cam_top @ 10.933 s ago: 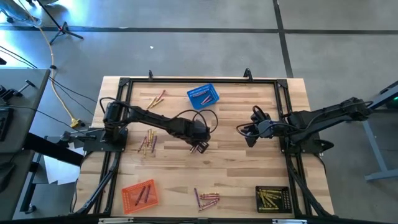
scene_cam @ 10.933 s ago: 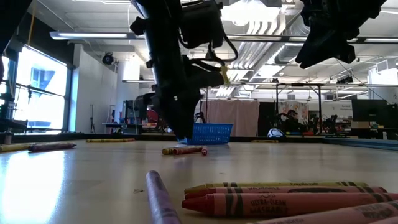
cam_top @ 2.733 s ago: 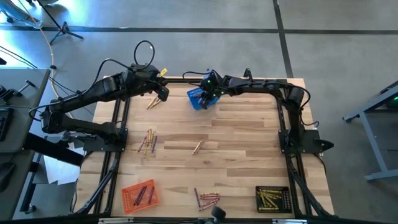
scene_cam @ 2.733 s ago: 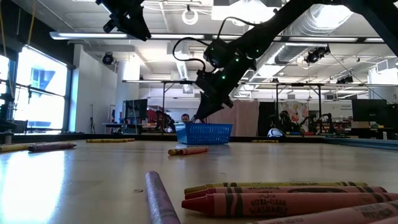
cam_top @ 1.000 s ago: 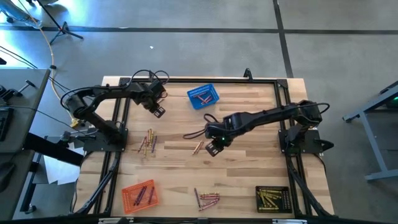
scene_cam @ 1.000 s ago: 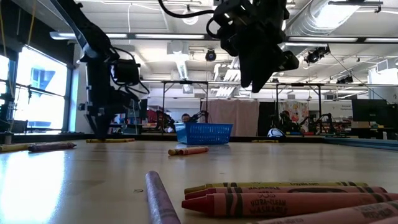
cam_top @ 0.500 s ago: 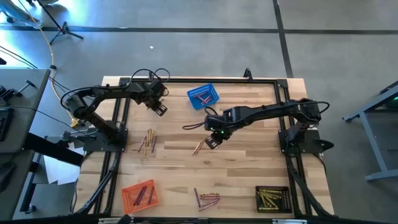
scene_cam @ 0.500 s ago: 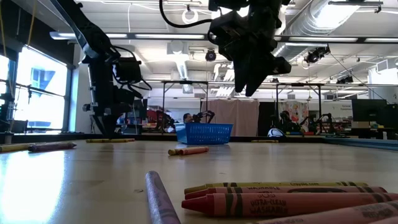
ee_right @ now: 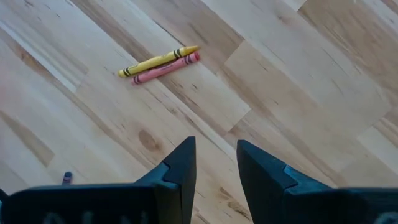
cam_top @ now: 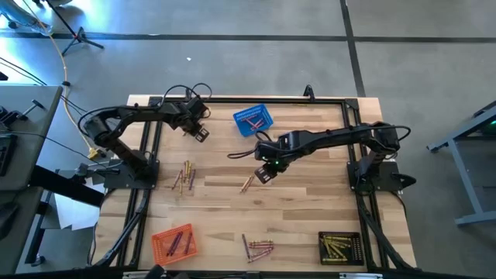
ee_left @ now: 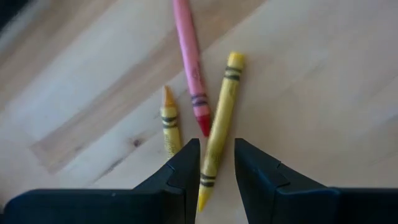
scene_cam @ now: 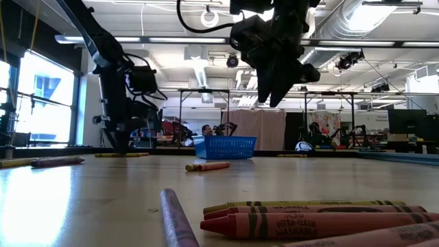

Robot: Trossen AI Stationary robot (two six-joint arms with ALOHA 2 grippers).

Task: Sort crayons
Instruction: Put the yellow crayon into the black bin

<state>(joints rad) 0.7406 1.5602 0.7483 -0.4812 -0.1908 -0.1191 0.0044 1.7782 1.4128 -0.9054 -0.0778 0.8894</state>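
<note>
From above, the crayons under the left pincer (cam_top: 201, 134) are hidden by the pincer itself; the left wrist view shows them best: a yellow crayon (ee_left: 219, 127) lying in line with the gap between the dark fingers (ee_left: 184, 163), its lower end running between them, a pink crayon (ee_left: 191, 68) just beside it, and a short orange crayon (ee_left: 168, 121) near both. The fingers stand a little apart with nothing clamped. The left arm reaches from its base at the bench's (cam_top: 310, 209) left edge to the far left part of the bench.

The right arm stretches from the right edge toward the middle, its pincer (cam_top: 263, 173) hanging above the wood, fingers a little apart and holding nothing. Just beside it lies a pair of crayons (cam_top: 247, 183), one yellow and one pink, side by side and touching in the right wrist view.

Elsewhere, a loose group of crayons (cam_top: 184, 176) lies at the left, another cluster (cam_top: 258, 249) at the near edge, blurred and cut off in the low view. The blue basket (cam_top: 253, 120), orange basket (cam_top: 173, 242) and black basket (cam_top: 340, 248) each hold crayons, too small to count
</note>
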